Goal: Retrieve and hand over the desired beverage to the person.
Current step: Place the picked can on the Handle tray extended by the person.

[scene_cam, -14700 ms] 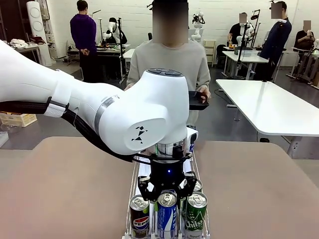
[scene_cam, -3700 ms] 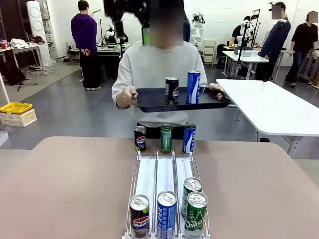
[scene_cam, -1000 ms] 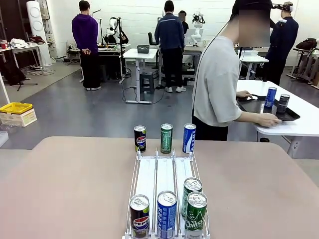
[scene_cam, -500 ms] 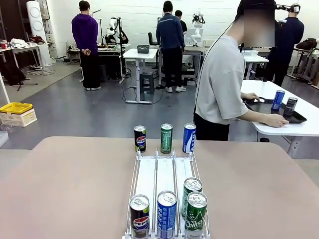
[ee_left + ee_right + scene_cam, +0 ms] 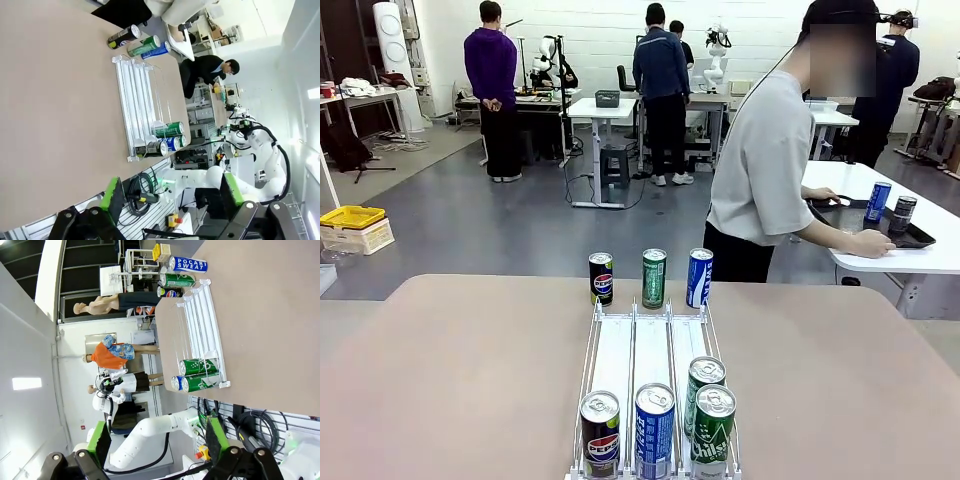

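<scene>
The frame's bottom edge cuts off the rack (image 5: 654, 345) and its front cans (image 5: 655, 430).

place: robotics lab | cue: white worktables (image 5: 895, 255), humanoid robot (image 5: 717, 45)

On the brown table (image 5: 460, 370) a clear three-lane can rack (image 5: 653, 350) runs from 6 o'clock toward the centre. At its near end stand a Pepsi can (image 5: 600, 433), a blue Pocari Sweat can (image 5: 655, 430) and two green Chilsung cans (image 5: 712, 427), one behind the other. Just past its far end three cans stand in a row: Pepsi (image 5: 602, 278), green (image 5: 654, 278) and blue (image 5: 699, 277). At 2 o'clock the person (image 5: 760, 170) in a grey top stands side-on, leaning over a white table (image 5: 910, 258), one hand (image 5: 868, 242) touching a black tray (image 5: 880, 222) that carries a blue can (image 5: 878, 201) and a dark can (image 5: 903, 212).
</scene>
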Action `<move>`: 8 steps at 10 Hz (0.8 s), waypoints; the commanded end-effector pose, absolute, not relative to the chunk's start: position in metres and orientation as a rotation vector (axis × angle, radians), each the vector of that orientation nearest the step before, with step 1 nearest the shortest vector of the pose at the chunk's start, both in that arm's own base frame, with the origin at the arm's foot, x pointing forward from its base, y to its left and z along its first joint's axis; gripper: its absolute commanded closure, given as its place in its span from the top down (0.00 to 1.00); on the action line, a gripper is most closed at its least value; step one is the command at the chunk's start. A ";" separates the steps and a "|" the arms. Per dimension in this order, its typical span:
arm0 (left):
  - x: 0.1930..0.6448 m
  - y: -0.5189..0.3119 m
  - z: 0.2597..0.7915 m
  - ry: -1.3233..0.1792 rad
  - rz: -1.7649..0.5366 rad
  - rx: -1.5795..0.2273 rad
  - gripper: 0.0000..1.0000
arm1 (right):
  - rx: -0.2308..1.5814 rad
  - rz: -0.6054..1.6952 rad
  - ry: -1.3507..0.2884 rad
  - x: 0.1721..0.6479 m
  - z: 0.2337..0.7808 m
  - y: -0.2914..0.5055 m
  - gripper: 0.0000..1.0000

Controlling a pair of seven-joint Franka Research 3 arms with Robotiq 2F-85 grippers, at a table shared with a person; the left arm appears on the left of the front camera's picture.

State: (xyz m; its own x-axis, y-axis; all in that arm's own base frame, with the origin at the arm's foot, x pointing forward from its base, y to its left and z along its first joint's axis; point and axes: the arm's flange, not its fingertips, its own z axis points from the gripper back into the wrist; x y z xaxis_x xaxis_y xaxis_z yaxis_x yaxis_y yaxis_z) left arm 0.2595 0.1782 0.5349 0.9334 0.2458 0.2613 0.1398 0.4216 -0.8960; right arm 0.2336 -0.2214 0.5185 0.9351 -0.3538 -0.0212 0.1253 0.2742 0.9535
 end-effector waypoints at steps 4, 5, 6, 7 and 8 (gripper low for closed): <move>0.255 0.181 0.537 -0.406 0.055 -1.149 1.00 | 1.277 -0.312 -0.224 0.235 0.519 -0.221 1.00; 0.255 0.181 0.537 -0.406 0.055 -1.149 1.00 | 1.277 -0.312 -0.224 0.235 0.519 -0.221 1.00; 0.255 0.181 0.537 -0.406 0.055 -1.149 1.00 | 1.277 -0.312 -0.224 0.235 0.519 -0.221 1.00; 0.255 0.181 0.537 -0.406 0.055 -1.149 1.00 | 1.277 -0.312 -0.224 0.235 0.519 -0.221 1.00; 0.255 0.181 0.537 -0.406 0.055 -1.149 1.00 | 1.277 -0.312 -0.224 0.235 0.519 -0.221 1.00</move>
